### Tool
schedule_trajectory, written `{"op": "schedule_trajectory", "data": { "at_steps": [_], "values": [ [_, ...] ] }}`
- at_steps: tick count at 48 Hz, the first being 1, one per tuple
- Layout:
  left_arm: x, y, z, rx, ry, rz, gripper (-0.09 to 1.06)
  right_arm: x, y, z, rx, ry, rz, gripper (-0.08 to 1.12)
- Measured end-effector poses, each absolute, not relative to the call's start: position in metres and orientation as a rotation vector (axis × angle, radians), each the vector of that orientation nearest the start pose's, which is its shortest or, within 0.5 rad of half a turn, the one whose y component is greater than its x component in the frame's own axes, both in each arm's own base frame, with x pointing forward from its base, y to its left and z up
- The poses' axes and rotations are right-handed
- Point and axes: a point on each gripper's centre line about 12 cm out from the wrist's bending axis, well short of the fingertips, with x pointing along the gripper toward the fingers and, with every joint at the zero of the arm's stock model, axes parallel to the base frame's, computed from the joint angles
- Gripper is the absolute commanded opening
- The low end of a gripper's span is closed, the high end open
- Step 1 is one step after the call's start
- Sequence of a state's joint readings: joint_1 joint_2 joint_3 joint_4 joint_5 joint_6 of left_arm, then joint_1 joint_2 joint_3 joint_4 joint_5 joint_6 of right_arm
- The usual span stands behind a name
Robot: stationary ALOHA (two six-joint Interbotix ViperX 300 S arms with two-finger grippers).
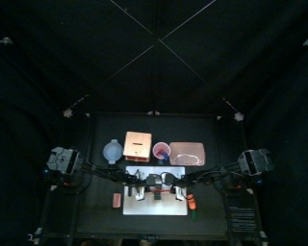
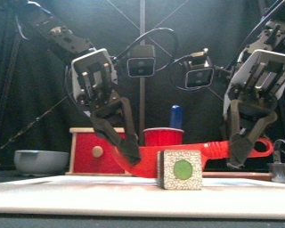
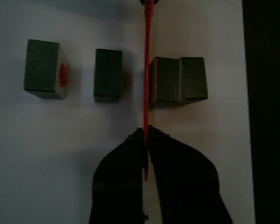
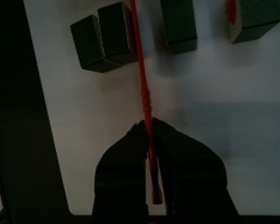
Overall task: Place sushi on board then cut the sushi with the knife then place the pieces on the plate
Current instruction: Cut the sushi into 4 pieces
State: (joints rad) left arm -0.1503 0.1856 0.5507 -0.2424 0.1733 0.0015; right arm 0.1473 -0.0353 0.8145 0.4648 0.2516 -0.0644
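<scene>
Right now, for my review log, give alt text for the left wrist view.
The left end effector is shut on a red knife, edge-on over a white board. Four dark sushi pieces lie on it, two touching.

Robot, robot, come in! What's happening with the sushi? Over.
Left hand and right hand shut on red knife, one each end. Blade down between sushi blocks on white board. Nothing in the way.

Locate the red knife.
Front view: red knife spans both hands, left hand to right hand, across the sushi on the white board.
</scene>
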Motion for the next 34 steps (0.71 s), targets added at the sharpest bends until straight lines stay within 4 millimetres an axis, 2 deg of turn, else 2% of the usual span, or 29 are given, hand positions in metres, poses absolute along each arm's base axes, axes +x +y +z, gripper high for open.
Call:
{"op": "schedule_trajectory", "data": {
  "at_steps": [19,26,34],
  "values": [
    [0.404,-0.062,0.154,-0.105,0.829,-0.096,0.40,0.316,0.058,0.154,0.322,0.977,0.074,0.38],
    [0.402,-0.066,0.162,-0.101,0.819,-0.108,0.40,0.313,0.059,0.164,0.329,0.957,0.086,0.38],
    [0.399,-0.076,0.161,-0.101,0.831,-0.129,0.40,0.312,0.062,0.166,0.343,0.961,0.093,0.38]
  ]
}}
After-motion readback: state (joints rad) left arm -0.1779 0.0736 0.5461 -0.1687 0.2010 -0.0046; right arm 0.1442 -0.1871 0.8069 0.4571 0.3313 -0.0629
